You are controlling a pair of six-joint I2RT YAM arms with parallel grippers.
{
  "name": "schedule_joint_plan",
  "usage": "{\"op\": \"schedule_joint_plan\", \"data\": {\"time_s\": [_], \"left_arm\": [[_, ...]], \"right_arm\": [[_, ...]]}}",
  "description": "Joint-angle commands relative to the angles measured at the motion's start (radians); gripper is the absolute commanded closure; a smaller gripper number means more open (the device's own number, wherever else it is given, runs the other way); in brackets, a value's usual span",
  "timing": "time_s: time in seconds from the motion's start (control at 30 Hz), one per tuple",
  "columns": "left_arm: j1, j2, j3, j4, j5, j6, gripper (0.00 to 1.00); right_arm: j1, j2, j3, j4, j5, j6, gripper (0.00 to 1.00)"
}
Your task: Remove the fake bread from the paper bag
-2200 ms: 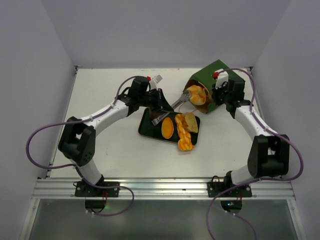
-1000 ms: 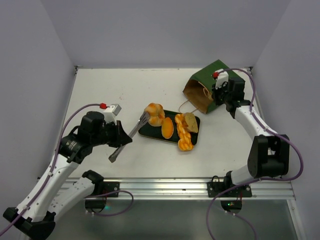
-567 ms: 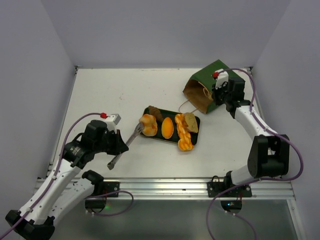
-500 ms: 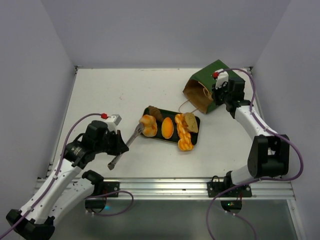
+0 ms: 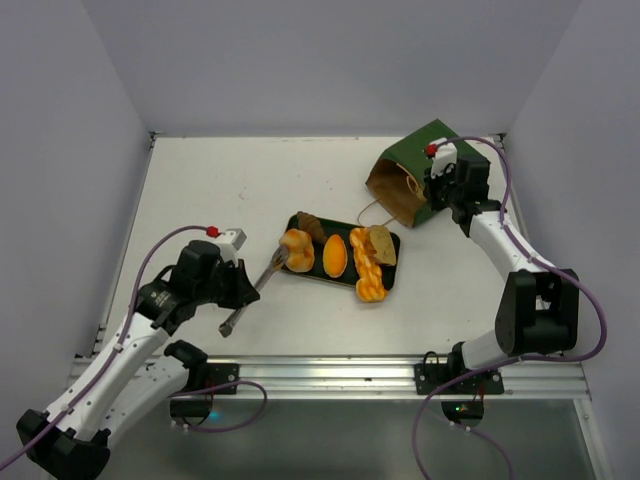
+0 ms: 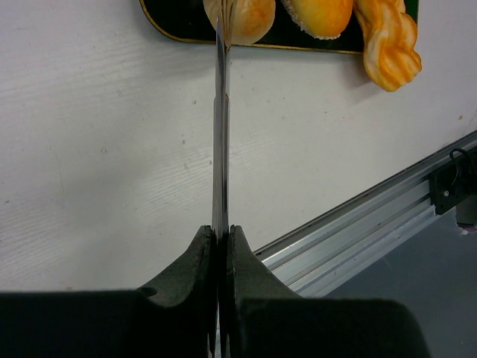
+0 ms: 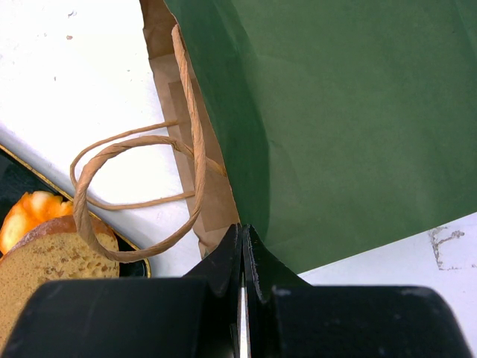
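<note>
The dark green paper bag (image 5: 415, 170) lies on its side at the back right, brown mouth facing the tray. My right gripper (image 5: 437, 190) is shut on the bag's edge; in the right wrist view the gripper (image 7: 243, 239) pinches the bag (image 7: 335, 112). My left gripper (image 5: 248, 288) is shut on metal tongs (image 5: 262, 277), whose tips are at an orange roll (image 5: 296, 250) over the tray's left end. In the left wrist view the gripper (image 6: 220, 235) holds the tongs (image 6: 220, 134), and the roll (image 6: 240, 16) is at their tips. An oval roll (image 5: 334, 255), braided loaf (image 5: 367, 268), tan slice (image 5: 382, 243) and dark brown piece (image 5: 309, 225) lie on the tray.
The black tray (image 5: 318, 275) sits mid-table, in front of and to the left of the bag. One of the bag's string handles (image 7: 134, 194) lies on the table toward the tray. The metal rail (image 5: 330, 370) runs along the near edge. Grey walls close in the sides and back.
My left arm pulled back from the bag's mouth with the tongs and the orange roll, and brought the roll to the tray's left end. The right arm and the bag stayed still.
</note>
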Motion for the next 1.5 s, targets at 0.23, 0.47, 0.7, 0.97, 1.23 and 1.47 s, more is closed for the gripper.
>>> {"op": "schedule_joint_plan", "data": {"time_s": [0.23,0.47,0.7,0.97,1.23,1.47], "left_arm": [[0.008,0.058,-0.006,0.094,-0.011,-0.016,0.97],[0.008,0.066,0.017,0.031,-0.048,-0.034,0.7],[0.008,0.061,0.04,0.014,-0.04,-0.04,0.57],[0.008,0.06,0.08,-0.017,-0.073,-0.043,0.54],[0.008,0.063,0.149,-0.057,-0.099,-0.039,0.54],[0.008,0.056,0.206,-0.019,-0.027,-0.031,0.57]], "right_arm": [[-0.006,-0.018,0.003,0.031,-0.019,-0.004,1.0],[-0.006,-0.016,0.003,0.033,-0.022,-0.004,1.0],[-0.006,-0.02,0.003,0.033,-0.024,-0.004,1.0],[-0.006,-0.021,0.003,0.031,-0.027,-0.003,1.0],[-0.006,-0.021,0.001,0.031,-0.03,-0.004,1.0],[-0.006,-0.026,0.004,0.019,-0.073,-0.03,1.0]]}}
